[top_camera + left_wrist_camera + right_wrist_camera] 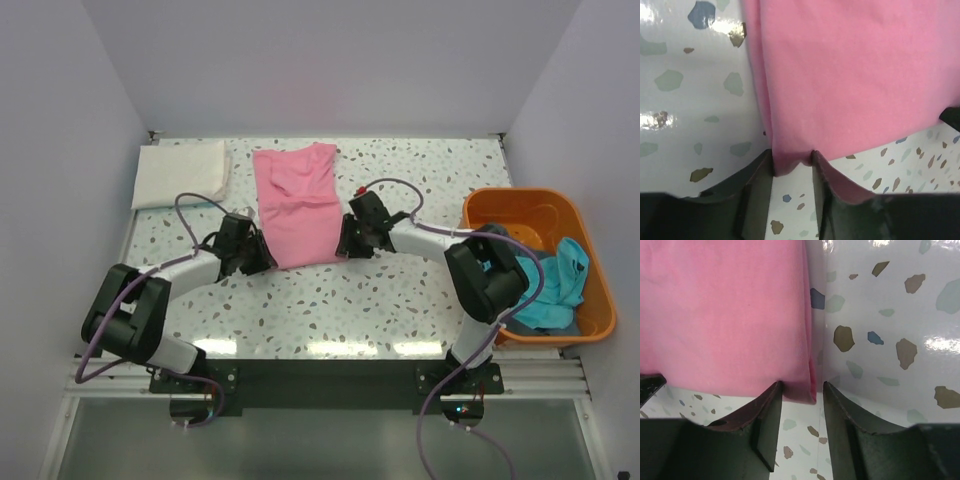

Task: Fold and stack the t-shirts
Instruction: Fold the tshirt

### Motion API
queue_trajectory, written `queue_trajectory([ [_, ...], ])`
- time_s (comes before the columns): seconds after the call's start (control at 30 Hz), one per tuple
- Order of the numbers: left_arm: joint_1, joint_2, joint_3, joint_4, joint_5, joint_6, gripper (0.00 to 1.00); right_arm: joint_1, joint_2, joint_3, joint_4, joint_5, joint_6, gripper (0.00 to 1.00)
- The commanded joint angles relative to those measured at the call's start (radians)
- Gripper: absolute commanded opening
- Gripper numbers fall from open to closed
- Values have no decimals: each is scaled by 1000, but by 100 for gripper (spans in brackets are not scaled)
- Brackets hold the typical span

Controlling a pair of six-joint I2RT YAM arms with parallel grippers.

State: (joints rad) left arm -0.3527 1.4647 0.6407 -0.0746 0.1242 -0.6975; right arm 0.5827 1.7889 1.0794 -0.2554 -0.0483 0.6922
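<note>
The pink t-shirt lies flat mid-table, folded into a long strip. My left gripper is at its near left corner and my right gripper at its near right corner. In the left wrist view the open left gripper has the pink corner between its fingertips. In the right wrist view the open right gripper straddles the pink corner, with a gap to the right finger. The white t-shirt lies folded at the back left. The teal t-shirt is bunched in the basket. A dark grey t-shirt shows beside it.
The orange plastic basket stands at the right edge of the table. White walls close off the back and both sides. Both arms reach inward low over the speckled tabletop.
</note>
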Motion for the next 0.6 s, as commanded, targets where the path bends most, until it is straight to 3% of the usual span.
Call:
queue_trajectory([
  [0.0, -9, 13, -22, 32, -9, -8, 28, 3, 32, -22, 73, -36, 35, 41],
  [0.1, -12, 13, -45, 53, -6, -8, 0, 5, 38, -52, 117, -86, 53, 25],
  [0.13, -15, 13, -49, 56, -1, -4, 0, 3, 40, -56, 123, -100, 55, 16],
  [0.27, -69, -23, -84, 49, -3, 0, 0, 3, -12, -133, 131, -119, 59, 0],
  [0.57, -268, -386, -251, -129, 17, -92, 0, 29, -461, -375, -77, -33, 41, 0],
])
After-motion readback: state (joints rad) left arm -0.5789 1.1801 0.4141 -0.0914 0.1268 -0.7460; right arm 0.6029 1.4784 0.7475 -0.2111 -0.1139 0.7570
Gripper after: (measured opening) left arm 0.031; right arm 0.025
